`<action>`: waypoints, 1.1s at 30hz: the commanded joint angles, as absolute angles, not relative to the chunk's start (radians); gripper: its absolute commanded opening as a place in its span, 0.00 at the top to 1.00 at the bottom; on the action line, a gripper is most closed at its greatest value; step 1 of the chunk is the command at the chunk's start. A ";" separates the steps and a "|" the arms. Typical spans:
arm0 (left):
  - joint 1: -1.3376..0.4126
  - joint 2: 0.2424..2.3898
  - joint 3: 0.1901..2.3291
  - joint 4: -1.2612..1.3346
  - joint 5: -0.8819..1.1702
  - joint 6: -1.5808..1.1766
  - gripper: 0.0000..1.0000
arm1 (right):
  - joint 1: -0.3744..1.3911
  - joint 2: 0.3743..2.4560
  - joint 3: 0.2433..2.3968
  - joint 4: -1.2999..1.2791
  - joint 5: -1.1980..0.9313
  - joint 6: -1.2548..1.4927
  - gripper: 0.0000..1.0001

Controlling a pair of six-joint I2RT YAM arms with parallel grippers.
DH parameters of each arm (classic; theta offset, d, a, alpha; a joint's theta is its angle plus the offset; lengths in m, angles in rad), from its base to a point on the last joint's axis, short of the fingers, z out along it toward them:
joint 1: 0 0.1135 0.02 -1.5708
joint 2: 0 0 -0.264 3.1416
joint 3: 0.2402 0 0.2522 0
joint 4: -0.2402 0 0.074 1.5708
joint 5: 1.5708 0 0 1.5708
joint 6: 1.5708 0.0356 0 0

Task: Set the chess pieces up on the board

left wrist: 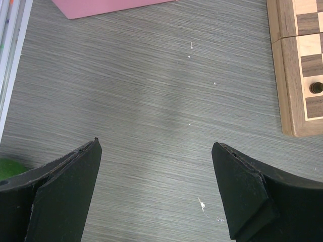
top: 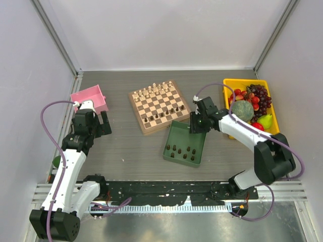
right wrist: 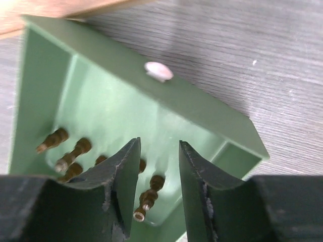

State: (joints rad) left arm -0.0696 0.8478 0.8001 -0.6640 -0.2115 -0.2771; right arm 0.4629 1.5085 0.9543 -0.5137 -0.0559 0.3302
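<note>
Where the right arm (top: 242, 130) comes up from its base, it bends at a high elbow on the right side and then stretches left across the worktop (top: 126, 151). Its wrist is tipped downward. The right tool (right wrist: 159, 143) hangs above the far part of the green tray (top: 181, 133), pointing into it. Its two fingers stand a narrow gap apart with nothing pinched between them, so it is slightly open and empty.

Below that gap, on the tray floor, lie several of the dark chess pieces (top: 187, 149), bunched toward the tray's near side. More of them are on the board (top: 135, 97), lined up in a single row near the tray side. The cream chessmen (top: 151, 92) line the board's far side. The tray sits just beside the board's near right corner, turned at a slight angle to it.

The left arm (top: 65, 166) rises steeply from its base on the left and folds at the top, with its wrist near the pink bin (top: 91, 96). The left tool (top: 104, 126) points down at bare worktop between the bin and the board, well apart from the tray. Its fingers are spread wide and hold nothing. The board's left edge shows at the right of the wrist view. A yellow bin (top: 229, 83) of fruit sits at the far right, behind the right arm.
</note>
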 commanded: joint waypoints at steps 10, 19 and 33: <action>-0.063 0.839 0.833 -0.652 -0.195 -0.268 0.01 | 0.466 1.305 1.014 -0.499 -0.117 0.019 0.23; -0.064 0.836 0.831 -0.649 -0.195 -0.267 0.01 | 0.466 1.420 1.068 -0.459 -0.098 -0.083 0.19; -0.064 0.842 0.833 -0.650 -0.196 -0.267 0.01 | 0.466 1.621 1.189 -0.477 -0.107 -0.143 0.20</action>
State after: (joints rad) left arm -0.0696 0.8478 0.8001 -0.6640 -0.2073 -0.2771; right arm 0.4629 1.6093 1.1297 -0.4946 -0.0971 -0.1120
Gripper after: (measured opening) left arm 0.991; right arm 0.810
